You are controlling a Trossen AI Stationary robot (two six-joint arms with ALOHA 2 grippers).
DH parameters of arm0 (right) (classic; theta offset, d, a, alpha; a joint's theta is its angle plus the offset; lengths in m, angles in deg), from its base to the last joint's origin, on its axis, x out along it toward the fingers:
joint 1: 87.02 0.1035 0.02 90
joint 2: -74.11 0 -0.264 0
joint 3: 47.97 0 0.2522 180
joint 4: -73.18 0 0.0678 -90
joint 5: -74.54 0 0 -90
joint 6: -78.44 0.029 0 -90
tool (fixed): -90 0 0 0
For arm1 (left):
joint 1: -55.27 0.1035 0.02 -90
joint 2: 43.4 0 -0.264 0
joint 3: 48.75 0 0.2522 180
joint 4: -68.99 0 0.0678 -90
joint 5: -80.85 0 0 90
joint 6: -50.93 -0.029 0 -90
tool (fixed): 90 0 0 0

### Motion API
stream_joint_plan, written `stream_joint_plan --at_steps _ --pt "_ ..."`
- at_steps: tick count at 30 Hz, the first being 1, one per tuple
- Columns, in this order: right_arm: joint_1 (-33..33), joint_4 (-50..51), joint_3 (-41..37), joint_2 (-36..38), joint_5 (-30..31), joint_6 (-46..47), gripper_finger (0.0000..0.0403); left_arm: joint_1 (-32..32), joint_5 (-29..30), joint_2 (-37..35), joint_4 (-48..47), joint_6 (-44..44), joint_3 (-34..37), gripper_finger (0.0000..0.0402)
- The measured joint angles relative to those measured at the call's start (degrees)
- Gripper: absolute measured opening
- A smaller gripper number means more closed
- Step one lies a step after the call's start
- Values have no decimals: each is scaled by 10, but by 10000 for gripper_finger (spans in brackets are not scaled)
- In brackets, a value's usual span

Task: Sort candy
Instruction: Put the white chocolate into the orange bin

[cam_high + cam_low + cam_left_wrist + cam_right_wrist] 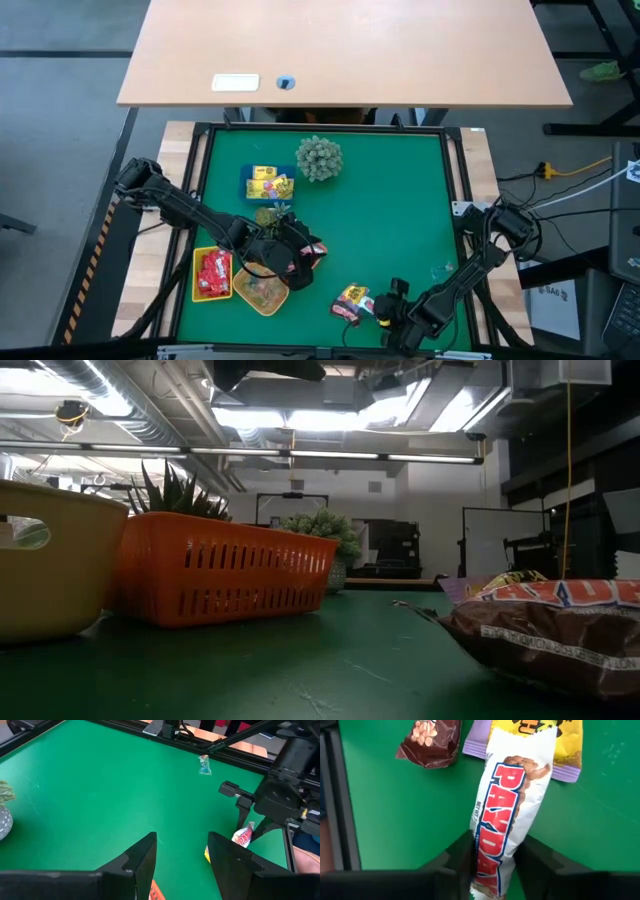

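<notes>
Gripping white candy bar between right tool fingers | left tool part open, above mat

White Payday bar: lower end hidden between the right gripper's 2 dark fingers, wrapper cut off at the frame bottom.
Yellow-and-purple packet: top cut off.
Dark brown packet: cut off at the right edge, lettering blurred.
Pale yellow tray: cut off at the left edge.
Small clear-greenish sweet: too small to read.
</notes>
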Motion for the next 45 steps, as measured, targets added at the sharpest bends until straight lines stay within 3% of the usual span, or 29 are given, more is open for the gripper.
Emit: stream_joint_plan --at_steps 7,18,24,35,39,45 --pt "0 141 78 -7 11 -53 70 1 0 0 0 0 0 163" --pt "-51 320 213 -5 132 -289 77 1 1 0 0 -5 0 163" --pt "-107 301 237 -4 202 -495 78 1 1 0 0 -65 0 163" --pt "-233 151 237 -4 58 -754 78 -11 1 -2 -11 -169 0 163" --pt "-262 102 237 -3 16 -836 78 -19 0 -25 -78 -174 0 163" --pt "-303 44 237 -3 -47 -855 79 -33 1 -64 -198 -125 0 163"
